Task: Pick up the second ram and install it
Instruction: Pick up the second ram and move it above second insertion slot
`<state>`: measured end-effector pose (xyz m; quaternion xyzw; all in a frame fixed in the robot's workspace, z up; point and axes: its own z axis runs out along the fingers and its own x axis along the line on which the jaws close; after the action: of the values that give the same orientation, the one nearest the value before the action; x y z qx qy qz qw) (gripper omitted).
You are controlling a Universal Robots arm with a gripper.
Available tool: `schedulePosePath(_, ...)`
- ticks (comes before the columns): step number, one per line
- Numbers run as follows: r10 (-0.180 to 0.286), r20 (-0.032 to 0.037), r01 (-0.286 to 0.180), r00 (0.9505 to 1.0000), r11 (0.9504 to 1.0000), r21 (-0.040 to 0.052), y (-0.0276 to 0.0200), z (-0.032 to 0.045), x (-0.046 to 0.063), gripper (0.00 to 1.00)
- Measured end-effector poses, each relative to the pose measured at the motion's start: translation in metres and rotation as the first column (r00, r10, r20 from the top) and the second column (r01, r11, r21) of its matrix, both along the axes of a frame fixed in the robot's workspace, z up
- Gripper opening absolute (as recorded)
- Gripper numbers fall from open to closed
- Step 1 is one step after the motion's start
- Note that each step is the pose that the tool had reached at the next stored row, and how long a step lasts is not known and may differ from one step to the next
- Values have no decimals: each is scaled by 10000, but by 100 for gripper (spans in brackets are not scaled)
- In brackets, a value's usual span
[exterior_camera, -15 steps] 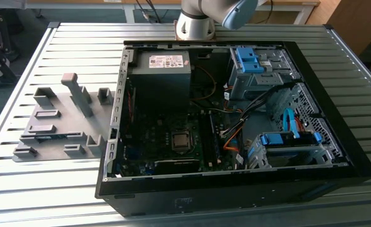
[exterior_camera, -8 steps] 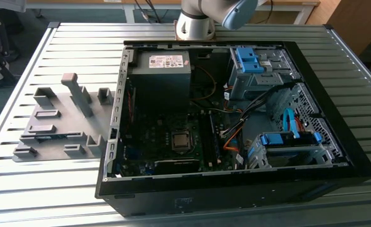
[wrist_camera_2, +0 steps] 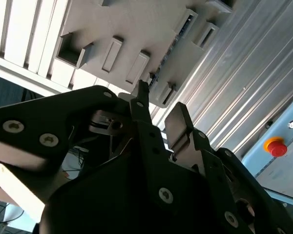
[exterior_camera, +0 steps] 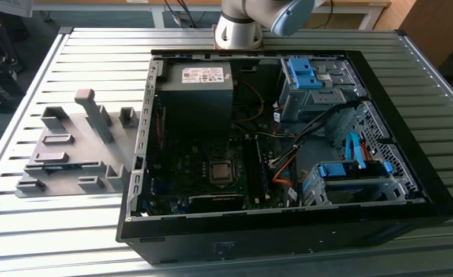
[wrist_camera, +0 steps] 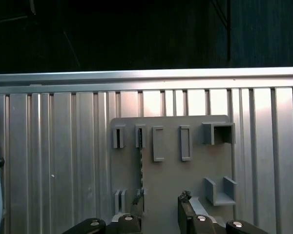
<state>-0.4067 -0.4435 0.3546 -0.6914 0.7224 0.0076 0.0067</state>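
The second ram (exterior_camera: 66,167) shows as a thin dark strip standing on edge in slots of the grey fixture plate (exterior_camera: 72,184), at the exterior view's left of the computer case. In the first wrist view the ram (wrist_camera: 140,168) runs edge-on between two slot blocks on the plate (wrist_camera: 171,170). My gripper (wrist_camera: 161,199) hangs well above the plate, open, with nothing between its fingers; one fingertip (wrist_camera: 136,199) lines up over the near end of the strip. In the second wrist view the gripper (wrist_camera_2: 158,109) is open, and the ram (wrist_camera_2: 163,63) lies far beyond it.
An open black computer case (exterior_camera: 411,202) sits on the slatted metal table (exterior_camera: 57,242), with motherboard (exterior_camera: 210,167), power supply (exterior_camera: 199,86), blue drive cages (exterior_camera: 349,170) and loose cables inside. The arm's base (exterior_camera: 238,29) stands behind it. A red stop button (wrist_camera_2: 276,146) lies beyond the table.
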Motion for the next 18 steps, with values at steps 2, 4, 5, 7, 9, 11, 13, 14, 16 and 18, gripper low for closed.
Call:
schedulePosePath(2,0,8,0,10000,10000,9,0,-30,-2,41)
schedulePosePath(4,0,9,0,10000,10000,17,0,-65,-5,41)
schedulePosePath(5,0,9,0,10000,10000,18,0,-84,-6,41)
schedulePosePath(7,0,9,0,10000,10000,19,0,-120,-8,41)
schedulePosePath(9,0,8,0,10000,10000,18,-1,-157,-10,41)
schedulePosePath(11,-1,9,1,10000,10000,19,-3,-194,-12,41)
schedulePosePath(13,-1,9,1,10000,10000,19,-6,-229,-12,41)
schedulePosePath(14,0,9,0,10000,10000,19,-7,-247,-12,41)
schedulePosePath(16,0,8,0,10000,10000,17,-9,-281,-12,41)
schedulePosePath(18,0,8,0,10000,10000,18,-10,-314,-12,41)
